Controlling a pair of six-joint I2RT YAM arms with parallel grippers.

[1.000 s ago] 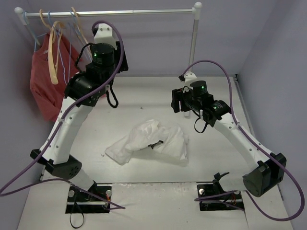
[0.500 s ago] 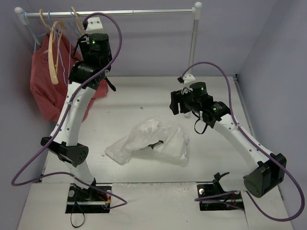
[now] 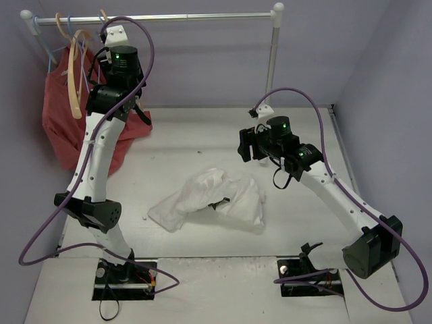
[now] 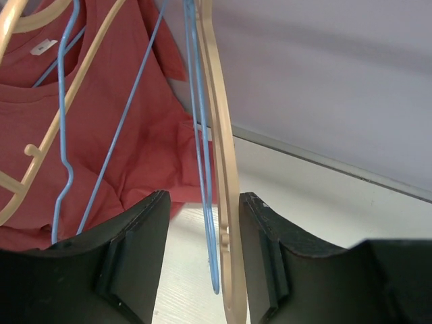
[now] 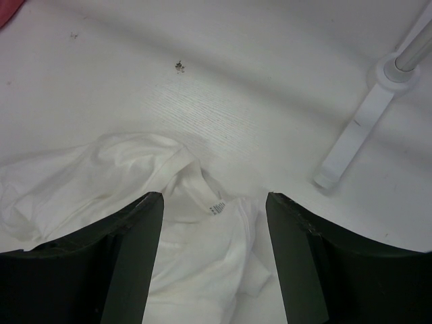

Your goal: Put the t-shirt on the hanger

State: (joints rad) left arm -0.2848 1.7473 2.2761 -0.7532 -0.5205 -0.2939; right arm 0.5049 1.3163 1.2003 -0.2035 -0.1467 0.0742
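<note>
The white t-shirt (image 3: pixel 209 199) lies crumpled mid-table; its collar and label show in the right wrist view (image 5: pixel 202 202). My right gripper (image 5: pixel 214 202) is open and empty, above and behind the shirt (image 3: pixel 244 145). The tan wooden hanger (image 4: pixel 223 169) hangs on the rack at the far left. In the top view only its hook (image 3: pixel 102 13) shows, behind my left arm. My left gripper (image 4: pixel 202 199) is open, its jaws on either side of the hanger's arm and a blue wire hanger (image 4: pixel 200 135). The tan arm lies close to the right-hand finger (image 4: pixel 266 250).
The rack's rail (image 3: pixel 169 18) spans the back, with its post (image 3: pixel 272 61) at the right. Its base shows in the right wrist view (image 5: pixel 358 135). A red garment (image 3: pixel 57 128), a cream hanger (image 3: pixel 74 81) and blue wire hangers (image 3: pixel 50 54) crowd the left end.
My left arm has swung left to the rack's hangers. The right arm and the t-shirt have barely moved.
</note>
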